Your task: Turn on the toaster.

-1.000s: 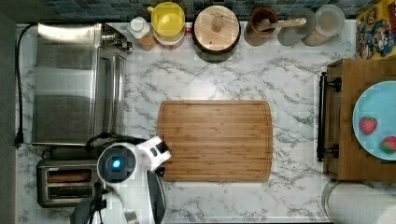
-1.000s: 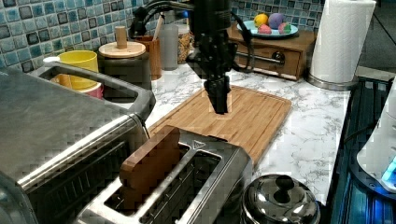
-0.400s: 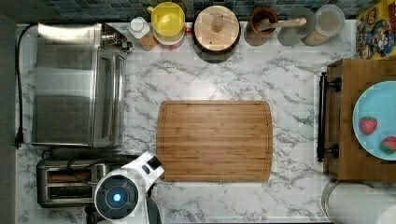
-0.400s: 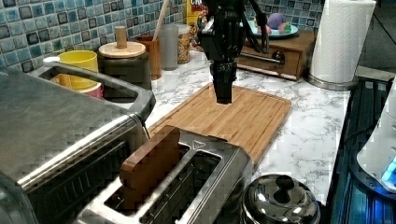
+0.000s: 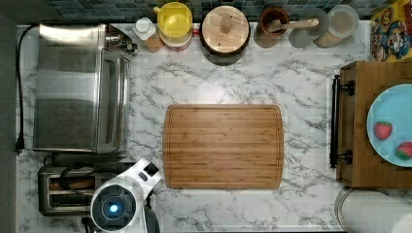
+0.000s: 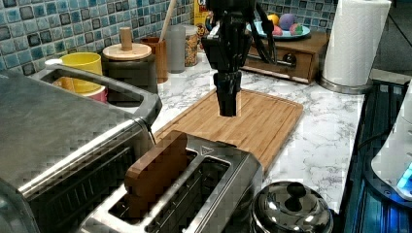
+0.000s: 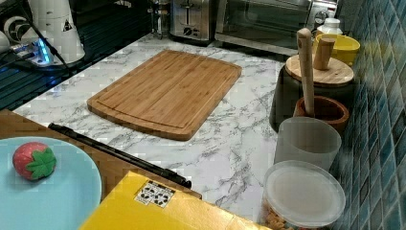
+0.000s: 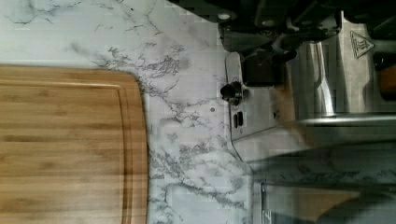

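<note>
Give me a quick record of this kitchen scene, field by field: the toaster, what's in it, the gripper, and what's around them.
toaster: small steel two-slot unit beside the toaster oven
in toaster: brown slice standing up out of one slot
toaster controls: black knob on the end facing the cutting board
gripper: pointing down, hanging above the toaster's end facing the board, not touching the toaster
counter: white marble

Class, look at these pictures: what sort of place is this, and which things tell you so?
Most likely a kitchen counter: a marble-patterned worktop holds a toaster, a toaster oven and a bamboo cutting board.
</note>
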Robot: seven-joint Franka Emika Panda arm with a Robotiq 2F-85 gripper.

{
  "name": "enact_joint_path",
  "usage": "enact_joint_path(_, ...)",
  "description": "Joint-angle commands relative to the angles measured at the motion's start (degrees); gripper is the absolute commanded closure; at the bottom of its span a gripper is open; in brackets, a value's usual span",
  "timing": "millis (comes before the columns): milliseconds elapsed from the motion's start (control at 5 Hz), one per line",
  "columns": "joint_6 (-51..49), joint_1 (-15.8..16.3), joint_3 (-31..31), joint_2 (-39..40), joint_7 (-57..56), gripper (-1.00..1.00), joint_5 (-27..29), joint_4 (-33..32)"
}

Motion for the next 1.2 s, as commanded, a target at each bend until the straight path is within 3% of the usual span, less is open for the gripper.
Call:
enact_joint_path(200, 7.21, 0.33, 0.95, 2.53, -0.16, 1.00, 2.49, -1.67)
enact_joint_path(400, 6.99, -1.37, 2.20, 5.33, 3.81, 1.00, -1.32, 0.10)
enact_joint_path(600, 6.27, -4.60, 4.25, 6.95, 4.56, 1.00, -1.74, 0.82)
enact_joint_path(800, 5.78, -2.14, 2.42, 8.11, 4.24, 1.00, -2.16, 1.27)
enact_joint_path(1200, 5.77, -0.47, 2.96, 8.57, 1.12, 1.00, 0.23, 1.22)
